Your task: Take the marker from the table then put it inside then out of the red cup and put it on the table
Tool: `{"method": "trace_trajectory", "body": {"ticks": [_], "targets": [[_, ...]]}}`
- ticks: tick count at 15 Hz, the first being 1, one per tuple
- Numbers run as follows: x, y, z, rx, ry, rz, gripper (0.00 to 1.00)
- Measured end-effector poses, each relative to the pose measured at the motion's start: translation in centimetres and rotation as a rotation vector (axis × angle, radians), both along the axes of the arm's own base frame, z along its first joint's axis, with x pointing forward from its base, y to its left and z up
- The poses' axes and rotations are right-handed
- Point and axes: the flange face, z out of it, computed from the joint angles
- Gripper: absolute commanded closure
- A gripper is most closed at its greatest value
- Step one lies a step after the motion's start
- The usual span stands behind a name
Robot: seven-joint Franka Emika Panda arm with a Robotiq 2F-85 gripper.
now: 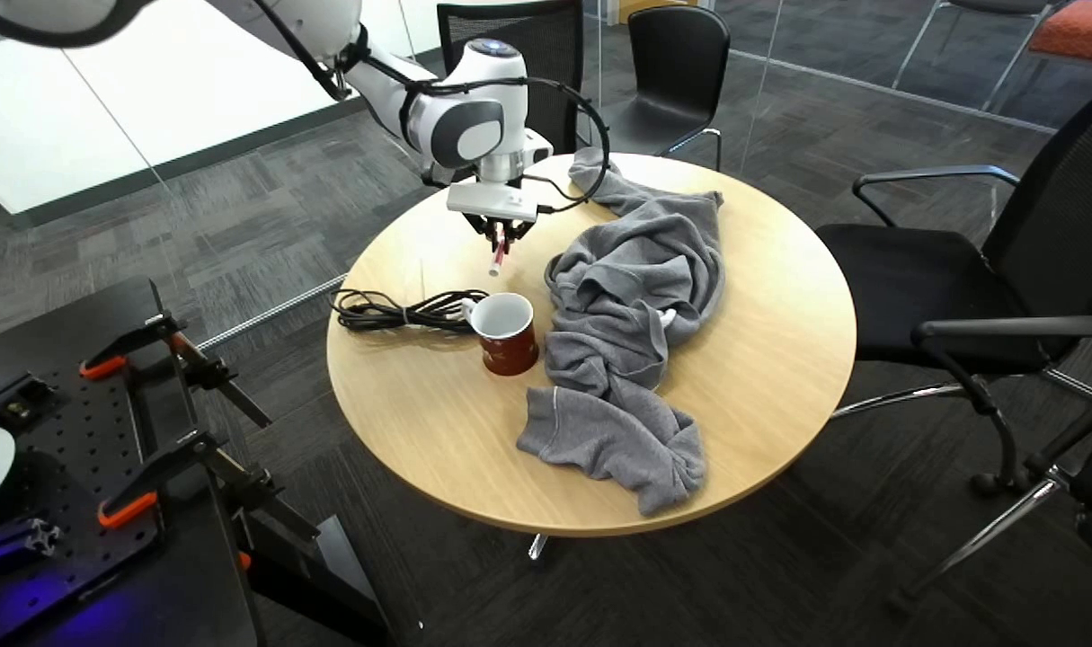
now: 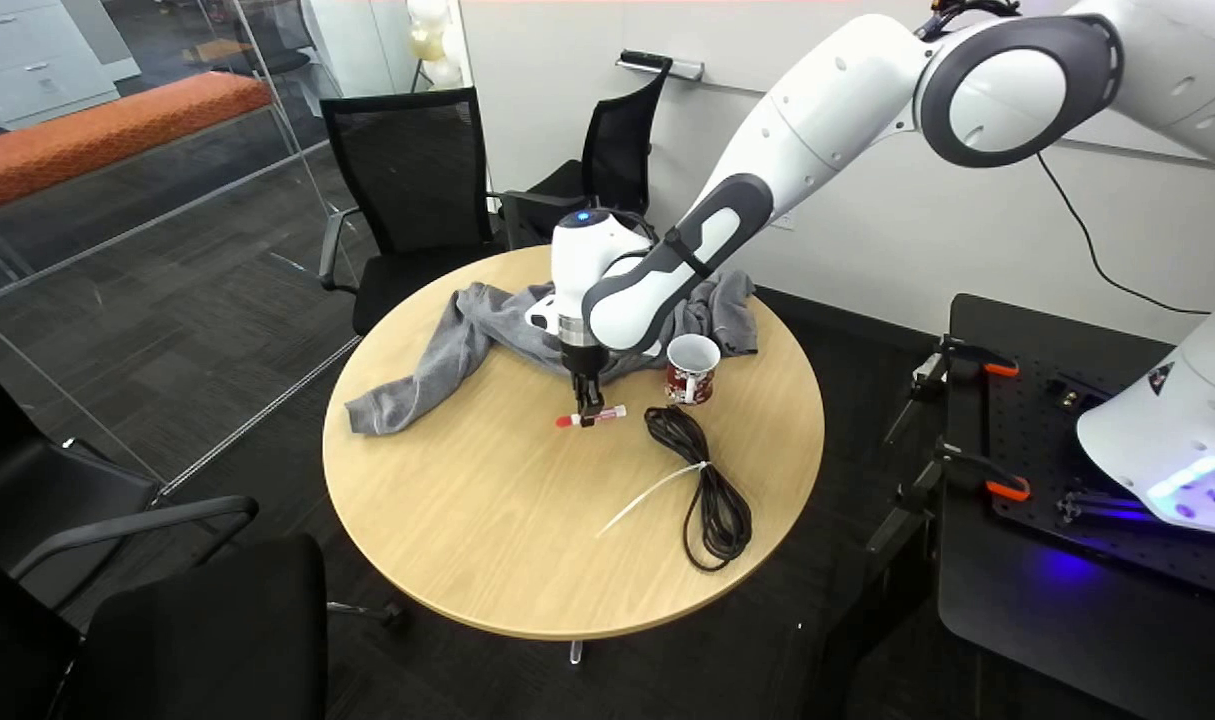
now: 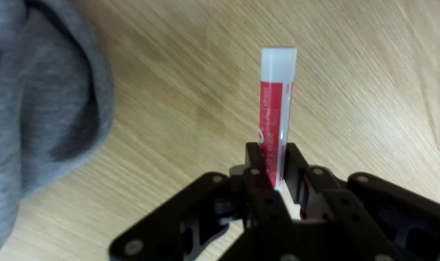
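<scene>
Presently my gripper (image 3: 274, 156) is clamped on the marker (image 3: 272, 116), a finger (image 3: 295, 165) pressed to each long side. In the wrist view those fingers hide its near end; an exterior view shows that end as a red cap (image 2: 564, 421). Label legible in part: "chisel", "dry erase"; a larger white letter is cut off by the barrel's curve. Marker position: outside the red cup (image 1: 510, 350), near it, over bare table (image 2: 487, 530). Contact between marker and wood: cannot tell.

The grey cloth (image 1: 635, 256) is cut off by the wrist view's left edge and, in an exterior view, partly covered by my arm (image 2: 827, 100), which itself runs out of frame. A small white thing (image 1: 667, 317) shows in the folds, too small to identify. Print on the cup's side: too fine to make out. Whether the cup touches the black cable (image 2: 712, 490) just beside it: cannot tell.

Materials. Marker: smooth, straight barrel, blunt white end. Cup: upright, dark red outside, pale inside, white handle. Cloth: soft, matte, heaped in loose folds. Cable: thin loops bound by a white tie (image 2: 652, 488) with a long tail. Table: round, pale wood, grain running diagonally in the wrist view.
</scene>
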Motion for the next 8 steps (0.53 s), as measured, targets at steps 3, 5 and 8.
{"method": "trace_trajectory", "body": {"ticks": [3, 5, 8], "targets": [[-0.6, 0.1, 1.9, -0.004, 0.032, -0.026, 0.95], [-1.2, 0.3, 3.4, -0.003, 0.057, -0.046, 0.95], [-2.3, 0.6, 5.9, 0.001, 0.075, -0.072, 0.95]]}}
